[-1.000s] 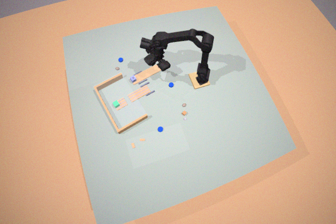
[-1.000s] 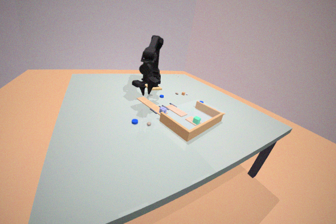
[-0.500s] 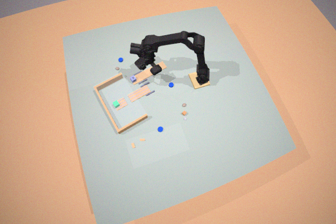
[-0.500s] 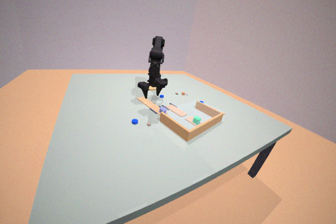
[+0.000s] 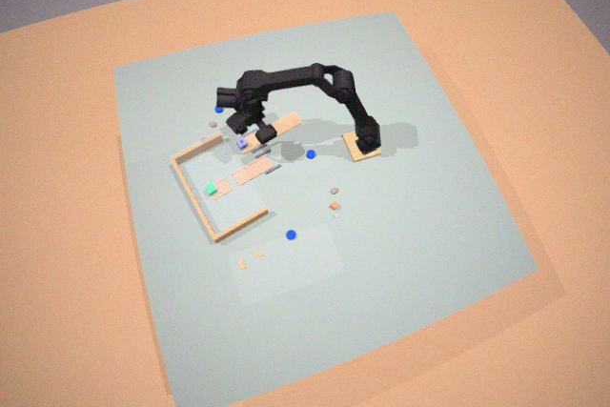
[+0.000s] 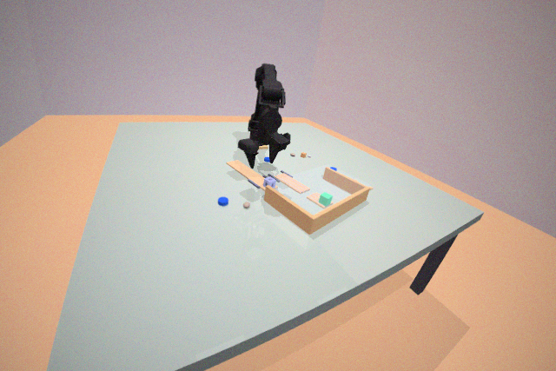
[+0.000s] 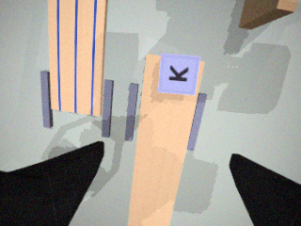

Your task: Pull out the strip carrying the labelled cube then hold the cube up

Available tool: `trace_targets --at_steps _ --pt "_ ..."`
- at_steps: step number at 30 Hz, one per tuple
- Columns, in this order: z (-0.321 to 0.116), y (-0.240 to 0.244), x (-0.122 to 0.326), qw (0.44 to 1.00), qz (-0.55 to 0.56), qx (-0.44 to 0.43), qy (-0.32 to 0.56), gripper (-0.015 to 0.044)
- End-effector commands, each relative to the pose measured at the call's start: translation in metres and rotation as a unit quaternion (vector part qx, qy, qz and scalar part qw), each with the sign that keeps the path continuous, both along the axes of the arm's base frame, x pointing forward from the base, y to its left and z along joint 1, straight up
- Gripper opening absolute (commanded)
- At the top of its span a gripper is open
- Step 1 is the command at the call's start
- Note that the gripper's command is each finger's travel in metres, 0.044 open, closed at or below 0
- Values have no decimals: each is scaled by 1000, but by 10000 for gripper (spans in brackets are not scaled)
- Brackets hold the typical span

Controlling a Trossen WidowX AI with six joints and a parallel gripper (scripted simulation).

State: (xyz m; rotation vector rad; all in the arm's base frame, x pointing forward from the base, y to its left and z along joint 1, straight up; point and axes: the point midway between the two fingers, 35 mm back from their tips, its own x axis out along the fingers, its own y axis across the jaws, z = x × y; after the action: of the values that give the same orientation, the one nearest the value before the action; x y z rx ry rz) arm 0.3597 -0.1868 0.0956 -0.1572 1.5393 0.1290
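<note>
A plain tan strip point(image 5: 288, 122) point(image 6: 244, 171) point(image 7: 162, 155) lies in one piece outside the wooden tray point(image 5: 190, 195) point(image 6: 292, 213). It carries a lavender cube point(image 5: 241, 143) point(image 6: 269, 180) point(image 7: 179, 74) marked K at its tray end. My gripper point(image 5: 252, 128) point(image 6: 261, 158) point(image 7: 166, 153) is open and empty. It hangs above the strip, fingers on either side, a little short of the cube. A blue-striped strip point(image 5: 251, 170) point(image 6: 294, 182) point(image 7: 76, 56) lies beside it, broken in two. Its far piece point(image 5: 221, 188) carries a green cube point(image 5: 211, 189) point(image 6: 326, 198) inside the tray.
Short purple guide rails point(image 7: 108, 113) point(image 7: 197, 120) flank the strips. Blue discs point(image 5: 310, 153) point(image 5: 291, 234) point(image 5: 219, 109), pebbles point(image 5: 335, 191) point(image 5: 213, 123) and a small orange cube point(image 5: 335, 205) lie scattered. The arm's base point(image 5: 367, 144) stands to the right.
</note>
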Motion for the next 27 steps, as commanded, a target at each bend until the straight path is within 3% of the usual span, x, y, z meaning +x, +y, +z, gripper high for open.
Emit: trace_targets --at_steps 1,11,18,27 --pt "0 1 15 1000 -2 0 2 440" --pt "3 5 52 1000 -2 1 0 440" --pt "-6 5 53 1000 -2 1 0 256" --pt "-21 4 54 1000 -2 1 0 250"
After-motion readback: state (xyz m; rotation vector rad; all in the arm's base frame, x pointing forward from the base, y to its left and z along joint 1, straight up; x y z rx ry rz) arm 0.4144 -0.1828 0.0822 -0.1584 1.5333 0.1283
